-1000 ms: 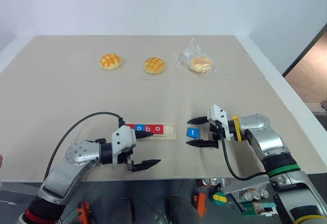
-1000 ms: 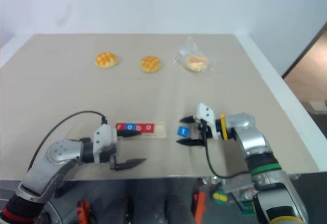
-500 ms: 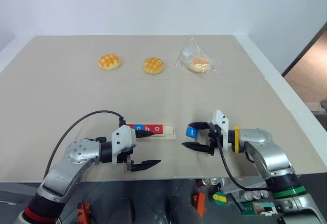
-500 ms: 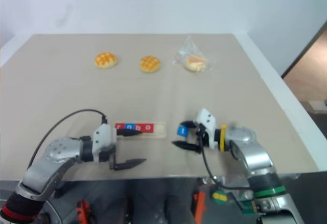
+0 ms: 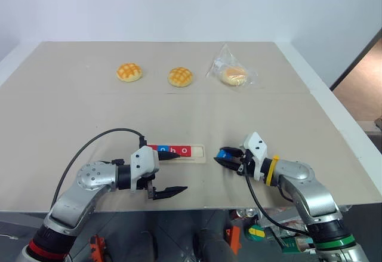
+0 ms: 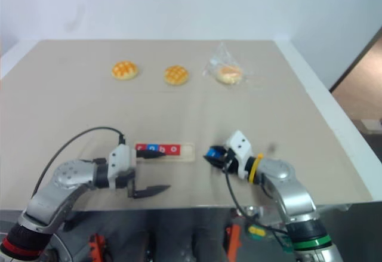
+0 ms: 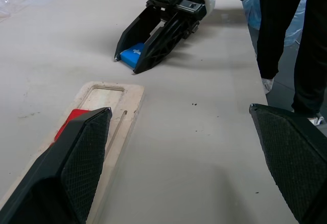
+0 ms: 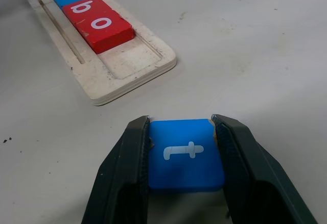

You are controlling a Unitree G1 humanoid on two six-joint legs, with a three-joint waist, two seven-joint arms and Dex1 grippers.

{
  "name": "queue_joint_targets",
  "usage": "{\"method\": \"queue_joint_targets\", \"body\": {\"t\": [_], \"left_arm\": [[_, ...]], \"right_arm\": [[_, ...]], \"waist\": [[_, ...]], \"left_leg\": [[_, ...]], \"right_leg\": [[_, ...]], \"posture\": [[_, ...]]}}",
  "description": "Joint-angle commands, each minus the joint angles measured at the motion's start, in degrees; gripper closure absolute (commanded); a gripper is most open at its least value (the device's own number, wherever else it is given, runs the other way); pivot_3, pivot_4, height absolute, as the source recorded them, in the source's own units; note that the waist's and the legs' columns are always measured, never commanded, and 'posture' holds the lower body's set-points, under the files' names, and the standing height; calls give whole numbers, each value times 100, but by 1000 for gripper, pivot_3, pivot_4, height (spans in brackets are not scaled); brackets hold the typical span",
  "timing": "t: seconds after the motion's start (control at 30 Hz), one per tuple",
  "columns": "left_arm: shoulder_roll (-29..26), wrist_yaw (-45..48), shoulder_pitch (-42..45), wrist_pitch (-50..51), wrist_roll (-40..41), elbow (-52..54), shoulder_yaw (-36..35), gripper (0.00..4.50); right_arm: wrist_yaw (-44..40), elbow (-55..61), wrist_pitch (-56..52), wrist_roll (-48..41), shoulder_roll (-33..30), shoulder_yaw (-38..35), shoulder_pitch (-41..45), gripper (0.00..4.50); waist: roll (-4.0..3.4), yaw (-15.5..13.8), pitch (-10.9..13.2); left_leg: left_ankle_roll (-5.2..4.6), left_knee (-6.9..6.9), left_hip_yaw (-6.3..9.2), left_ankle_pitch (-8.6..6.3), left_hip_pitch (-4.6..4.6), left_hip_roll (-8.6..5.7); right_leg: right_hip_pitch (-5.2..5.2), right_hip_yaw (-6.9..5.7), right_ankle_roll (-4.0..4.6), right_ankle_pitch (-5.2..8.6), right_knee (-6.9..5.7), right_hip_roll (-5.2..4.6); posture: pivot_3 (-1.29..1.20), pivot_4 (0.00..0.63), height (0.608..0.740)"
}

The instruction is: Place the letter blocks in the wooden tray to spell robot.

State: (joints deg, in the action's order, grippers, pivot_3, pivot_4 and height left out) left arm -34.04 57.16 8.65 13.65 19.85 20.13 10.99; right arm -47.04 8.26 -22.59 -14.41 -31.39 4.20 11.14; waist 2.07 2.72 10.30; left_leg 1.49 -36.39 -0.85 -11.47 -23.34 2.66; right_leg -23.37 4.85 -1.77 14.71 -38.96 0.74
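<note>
Wooden tray (image 5: 179,152) lower centre on table (image 5: 71,119), four letter blocks (image 5: 173,151) in it, right end slot vacant. "t" block (image 8: 185,153) just right of tray, between right gripper (image 5: 230,158) fingers. Left gripper (image 5: 170,171) at tray's left end. Two buns (image 5: 154,74) and bagged bun (image 5: 231,74) in row, upper centre.

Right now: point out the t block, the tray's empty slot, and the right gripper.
t block (image 8: 186,154), right wrist view, top face.
wooden tray (image 8: 134,59), right wrist view, empty end slot.
right gripper (image 8: 181,132), right wrist view, between fingertips.
</note>
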Motion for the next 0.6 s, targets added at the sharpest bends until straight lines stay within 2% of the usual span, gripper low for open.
{"method": "queue_joint_targets", "body": {"t": [0.03, 0.1, 0.23, 0.43, 0.6], "left_arm": [[13, 24, 59, -134, -20, 22, -25, 0], [56, -41, 60, -126, 8, -43, -94, 0], [73, -95, 67, -163, 2, -191, -205, 0], [216, -403, 7, -57, 64, -167, -408, 0], [279, -662, -62, -8, 48, -72, -433, 0]], "right_arm": [[115, 207, -101, -1, -23, -43, -142, 3243], [-6, 241, -76, -54, -102, -40, 44, 3243], [-765, 55, -245, -384, -264, 103, 888, 3243], [-2020, -1021, 121, -87, -208, 946, 2346, 3243], [-2431, -1932, 728, 230, -50, 1308, 2706, 3243]], "waist": [[0, 0, 0], [0, 0, 0], [-4, 31, 3], [-4, 19, 4], [-4, -16, 3]], "left_leg": [[0, 0, 1, 0, 0, 0], [0, -1, -1, 0, 0, 0], [0, -5, -15, 1, 1, 1], [-4, -3, -5, 3, 2, 9], [-3, 3, 7, -2, -8, 5]], "right_leg": [[1, -1, 0, 0, 0, 0], [0, 0, -1, -1, 0, -1], [-5, 9, -1, -10, 0, -1], [-6, 3, 7, -12, 0, 12], [-6, -9, 5, 5, 1, 5]], "posture": [[0, 150, 740], [0, 150, 740], [0, 150, 740], [0, 150, 740], [0, 150, 740]]}}
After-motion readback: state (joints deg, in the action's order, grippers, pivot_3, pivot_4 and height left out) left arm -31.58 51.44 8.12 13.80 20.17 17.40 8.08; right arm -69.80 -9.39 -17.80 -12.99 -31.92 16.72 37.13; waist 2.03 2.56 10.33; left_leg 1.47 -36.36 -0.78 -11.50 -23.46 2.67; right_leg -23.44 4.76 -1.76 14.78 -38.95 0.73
